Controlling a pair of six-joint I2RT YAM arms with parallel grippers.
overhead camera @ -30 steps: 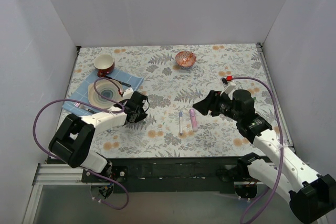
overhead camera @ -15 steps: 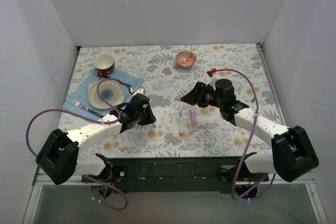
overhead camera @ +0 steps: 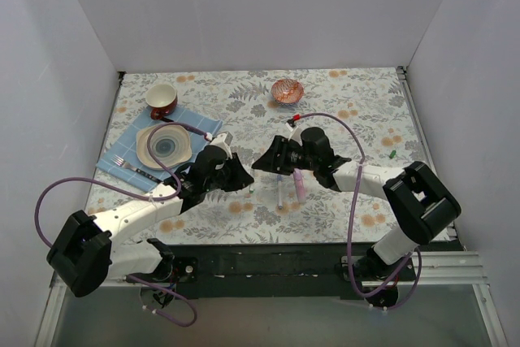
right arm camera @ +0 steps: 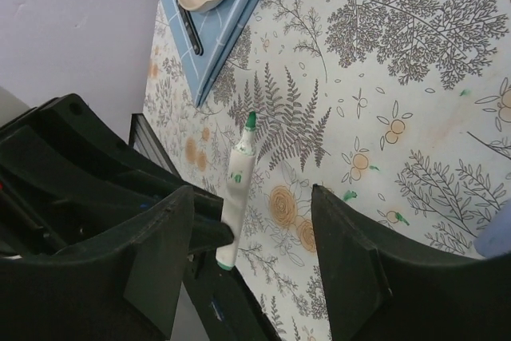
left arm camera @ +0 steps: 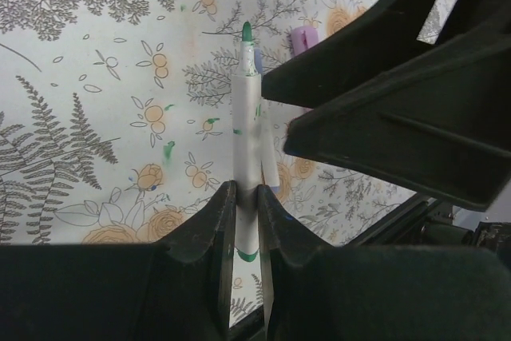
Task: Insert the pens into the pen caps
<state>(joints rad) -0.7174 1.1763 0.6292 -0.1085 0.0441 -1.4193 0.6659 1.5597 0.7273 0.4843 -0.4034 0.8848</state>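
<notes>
My left gripper (overhead camera: 241,180) is shut on a slim white pen with a green tip (left arm camera: 247,125), which points away from the wrist, above the floral table. The same pen shows in the right wrist view (right arm camera: 236,183). My right gripper (overhead camera: 266,160) is open and empty. It faces the left gripper closely, and the pen stands between its fingers (right arm camera: 164,253), nearer the left one. A second slim white pen (overhead camera: 280,189) and the pale-pink marker (overhead camera: 299,184) lie side by side on the table under the right arm. A green cap (overhead camera: 392,153) lies far right. Other caps are not visible.
A plate (overhead camera: 165,145) rests on a blue cloth (overhead camera: 122,160) with dark-handled cutlery (overhead camera: 134,168) at the left. A brown cup (overhead camera: 162,100) stands behind it. A red patterned bowl (overhead camera: 287,90) sits at the back centre. White walls enclose the table.
Both arms have swung toward the table's middle. The left gripper moved right with the pen; the right gripper moved left past the lying pens and now faces it.
</notes>
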